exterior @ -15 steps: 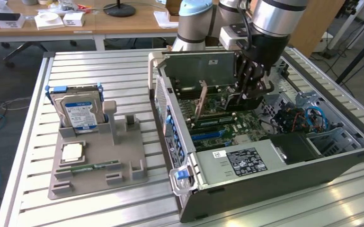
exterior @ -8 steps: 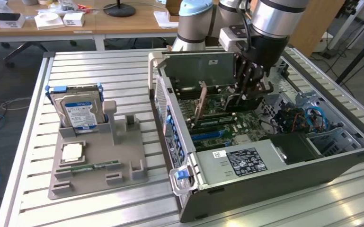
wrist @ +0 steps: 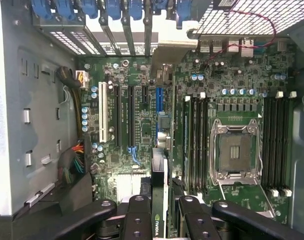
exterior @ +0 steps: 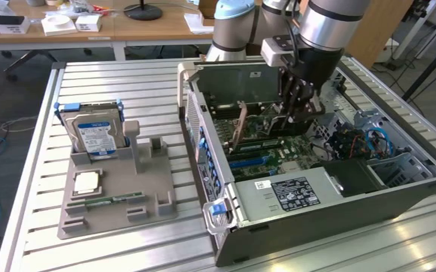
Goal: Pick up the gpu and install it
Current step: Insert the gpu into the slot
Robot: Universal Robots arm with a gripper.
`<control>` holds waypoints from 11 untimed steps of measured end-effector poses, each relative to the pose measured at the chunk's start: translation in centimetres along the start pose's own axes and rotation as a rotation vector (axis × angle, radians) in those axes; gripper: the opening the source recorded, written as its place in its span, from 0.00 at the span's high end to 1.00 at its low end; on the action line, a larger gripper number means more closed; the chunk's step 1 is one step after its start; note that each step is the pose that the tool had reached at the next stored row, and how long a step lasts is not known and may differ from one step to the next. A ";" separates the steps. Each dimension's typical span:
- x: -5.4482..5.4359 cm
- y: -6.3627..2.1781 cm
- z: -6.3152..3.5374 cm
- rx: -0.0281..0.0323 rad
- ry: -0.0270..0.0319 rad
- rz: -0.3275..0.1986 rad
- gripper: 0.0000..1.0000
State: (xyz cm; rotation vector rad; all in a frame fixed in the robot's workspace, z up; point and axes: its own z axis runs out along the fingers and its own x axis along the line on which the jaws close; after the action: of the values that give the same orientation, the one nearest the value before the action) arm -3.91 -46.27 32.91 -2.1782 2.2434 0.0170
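**Status: gpu in grasp, inside the case above the motherboard**

1. My gripper [wrist: 162, 212] is lowered into the open computer case [exterior: 339, 221]. In the exterior view it [exterior: 299, 110] stands at 12 o'clock from the labelled power supply [exterior: 293, 192].

2. My fingers [wrist: 139, 220] are clenched on the gpu [wrist: 159, 170], one on each flat face. The card is seen edge-on in the wrist view, with a green logo on its upper edge between the fingers.

3. The gpu is over the motherboard [wrist: 141, 125], in line with the blue expansion slot [wrist: 159, 100]. Part of that slot is uncovered beyond the card's end. I cannot tell whether the card's lower edge touches the slot.

4. Beside the card lie the black expansion slots and one white slot [wrist: 102, 112]. On its other side are memory slots and the bare CPU socket [wrist: 234, 150].

5. In the exterior view a grey parts holder [exterior: 115, 192] lies on the slatted table [exterior: 43, 113], at 9 o'clock from the case and apart from it.

6. A hard drive [exterior: 95, 133] with a blue-white label stands upright at the holder's 12 o'clock end.

7. A square processor chip [exterior: 87, 182] lies flat near the holder's middle. A green memory stick [exterior: 108, 199] lies just at 5 o'clock from it.
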 end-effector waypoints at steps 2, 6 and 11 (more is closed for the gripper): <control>0.0 0.00 0.26 -0.0001 0.0000 0.000 0.74; 0.0 0.01 0.74 0.0000 -0.0001 0.000 0.74; 0.0 0.02 1.29 0.0000 -0.0001 0.000 0.74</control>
State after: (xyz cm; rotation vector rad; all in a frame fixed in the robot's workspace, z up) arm -3.92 -46.27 31.62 -2.1782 2.2433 0.0171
